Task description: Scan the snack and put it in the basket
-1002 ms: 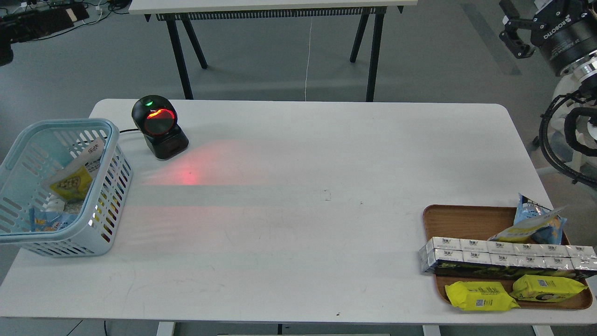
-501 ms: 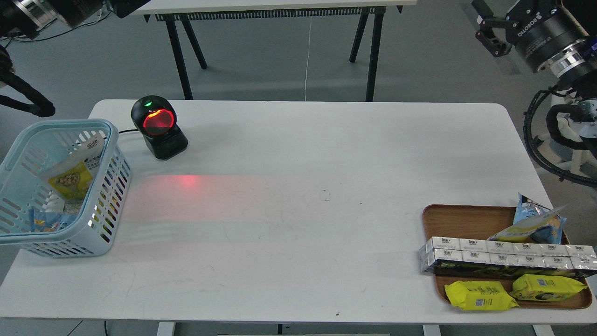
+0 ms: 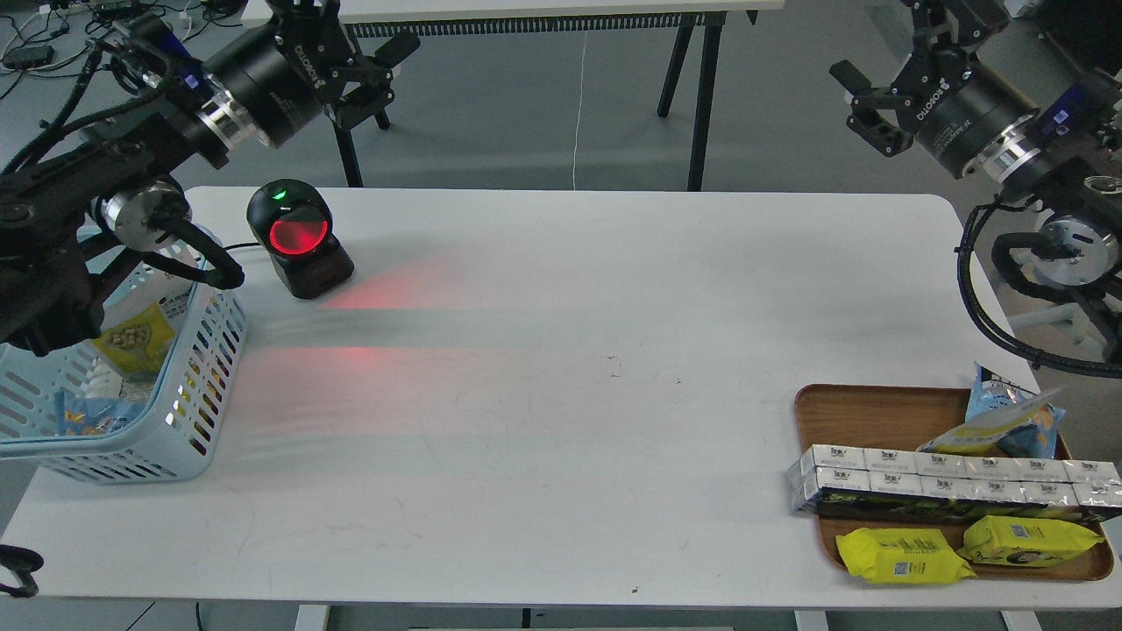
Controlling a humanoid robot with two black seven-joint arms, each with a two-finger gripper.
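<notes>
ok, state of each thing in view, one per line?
snack: inside basket, leaning
basket: upright, holding packs
scanner: on, red window, green light
left gripper: open, empty
right gripper: open, empty
tray: loaded with packs

left gripper (image 3: 368,66): "ROBOTIQ" in white letters on its black round body
right gripper (image 3: 885,83): "ROBOTIQ" in white letters on its black round body
snack (image 3: 136,337): dark print on it, too small to read
yellow wrapped packs (image 3: 903,556): small square code labels, no readable words
silver boxes (image 3: 955,482): small repeated labels on top, too small to read
blue-and-yellow bag (image 3: 1008,421): printing not legible
</notes>
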